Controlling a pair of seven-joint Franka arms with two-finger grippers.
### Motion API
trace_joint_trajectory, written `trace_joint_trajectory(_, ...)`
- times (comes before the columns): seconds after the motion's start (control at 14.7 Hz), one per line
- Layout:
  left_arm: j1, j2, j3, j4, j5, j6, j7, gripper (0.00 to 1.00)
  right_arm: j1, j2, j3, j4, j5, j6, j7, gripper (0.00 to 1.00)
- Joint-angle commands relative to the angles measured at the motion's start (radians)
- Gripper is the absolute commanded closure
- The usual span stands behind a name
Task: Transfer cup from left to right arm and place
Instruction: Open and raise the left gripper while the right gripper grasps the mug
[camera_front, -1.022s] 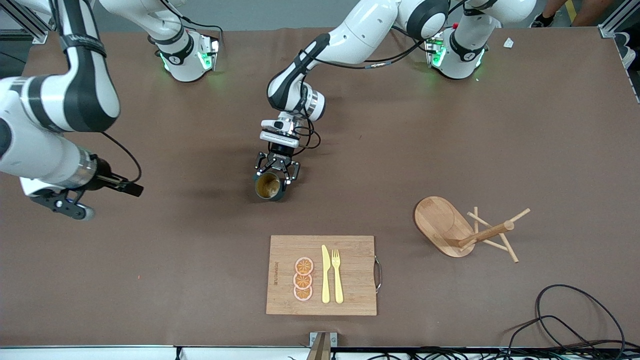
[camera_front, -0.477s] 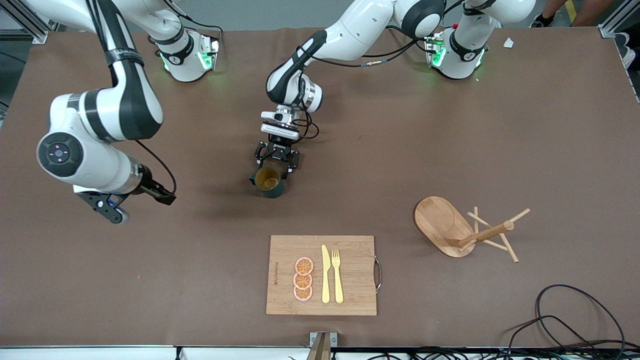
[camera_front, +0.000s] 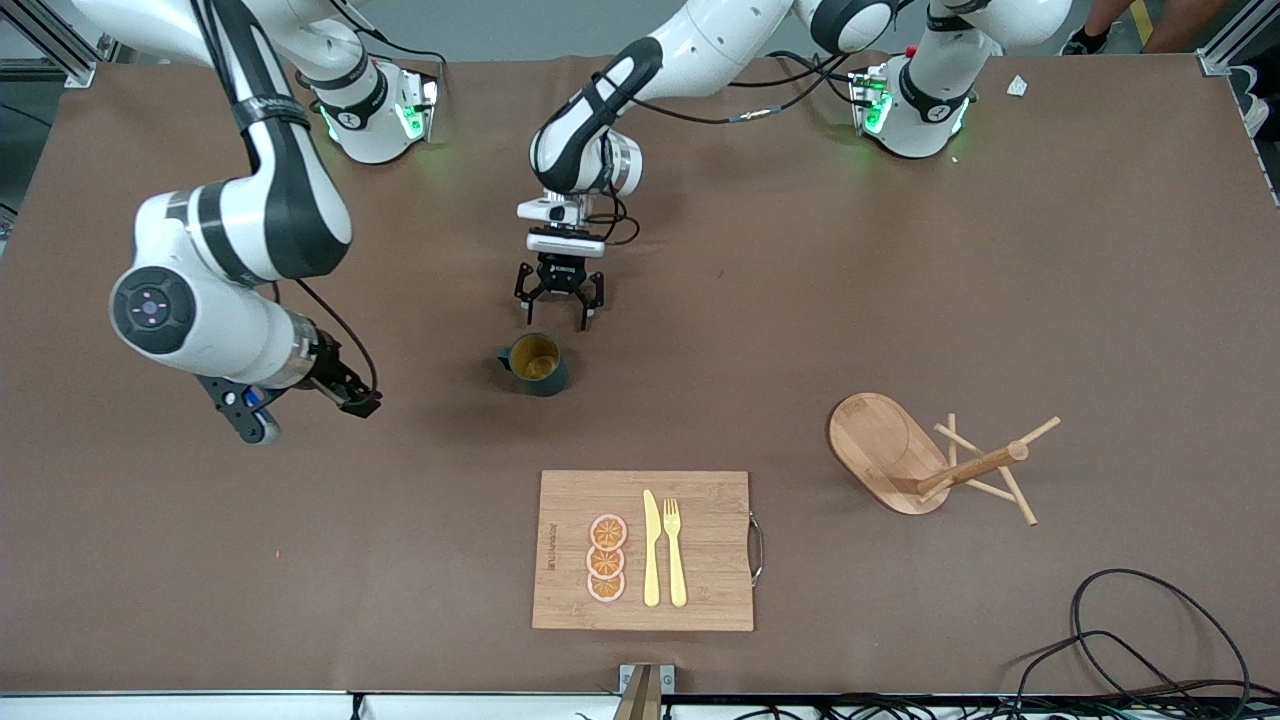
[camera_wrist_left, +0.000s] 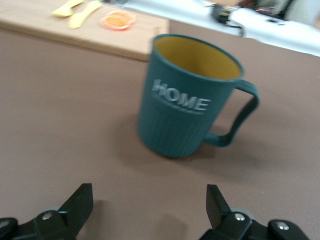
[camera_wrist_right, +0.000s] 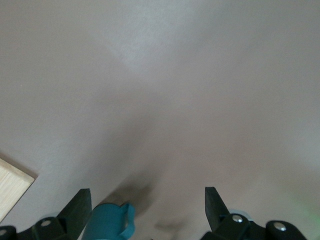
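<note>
One cup (camera_front: 537, 364) on the table, upright, the only mug out there. One wooden cutting board (camera_front: 700, 590), and on it three orange slices (camera_front: 606, 558) stacked in a row, one yellow knife (camera_front: 651, 548), one yellow fork (camera_front: 675, 550). One wooden peg rack (camera_front: 925, 457), standing upright toward the left arm's end. Two arms in play, so two grippers: the left gripper (camera_front: 560, 306) and the right gripper (camera_front: 300, 405). One black cable (camera_front: 1150, 640) looped at the near edge, one small white scrap (camera_front: 1017, 86) by the left arm's base.
</note>
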Motion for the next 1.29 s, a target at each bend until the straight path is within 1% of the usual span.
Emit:
trace_joint_trajectory(0.0, 0.004, -0.134, -0.023, -0.099, -0.198, -0.076, 0.040, 0.00, 0.058, 0.022, -0.006, -0.003, 0.010, 0.051, 0.036, 0.00)
trace_joint_trajectory(0.2, 0.010, -0.240, -0.037, -0.101, -0.465, -0.220, 0.222, 0.00, 0.114, 0.048, -0.006, -0.003, 0.010, 0.121, 0.005, 0.00)
trace_joint_trajectory(0.27, 0.016, -0.276, -0.037, -0.101, -0.536, -0.257, 0.293, 0.00, 0.129, 0.056, -0.006, -0.003, 0.008, 0.141, -0.037, 0.00)
trace_joint_trajectory(0.41, 0.046, -0.336, -0.037, -0.102, -0.636, -0.294, 0.396, 0.00, 0.152, 0.068, -0.006, -0.003, 0.010, 0.163, -0.161, 0.00)
trace_joint_trajectory(0.54, 0.077, -0.392, -0.039, -0.110, -0.717, -0.335, 0.482, 0.00, 0.175, 0.080, -0.005, -0.003, 0.010, 0.192, -0.223, 0.00)
trace_joint_trajectory(0.68, 0.111, -0.442, -0.039, -0.116, -0.783, -0.403, 0.636, 0.01, 0.201, 0.096, -0.005, -0.006, 0.010, 0.215, -0.371, 0.00)
trace_joint_trajectory(0.82, 0.145, -0.485, -0.037, -0.113, -0.872, -0.483, 0.807, 0.01, 0.204, 0.100, -0.005, -0.015, 0.011, 0.230, -0.409, 0.00)
trace_joint_trajectory(0.89, 0.165, -0.510, -0.037, -0.113, -0.897, -0.509, 0.876, 0.01, 0.207, 0.100, -0.005, -0.031, 0.010, 0.249, -0.415, 0.00)
trace_joint_trajectory(1.02, 0.215, -0.551, -0.039, -0.112, -0.917, -0.536, 0.988, 0.01, 0.233, 0.099, -0.005, -0.083, 0.010, 0.299, -0.435, 0.00)
trace_joint_trajectory(1.16, 0.275, -0.588, -0.037, -0.101, -0.971, -0.540, 1.129, 0.01, 0.261, 0.096, -0.005, -0.178, 0.007, 0.417, -0.452, 0.00)
trace_joint_trajectory(1.23, 0.304, -0.605, -0.037, -0.101, -0.980, -0.540, 1.189, 0.01, 0.269, 0.094, -0.005, -0.207, 0.007, 0.455, -0.464, 0.00)
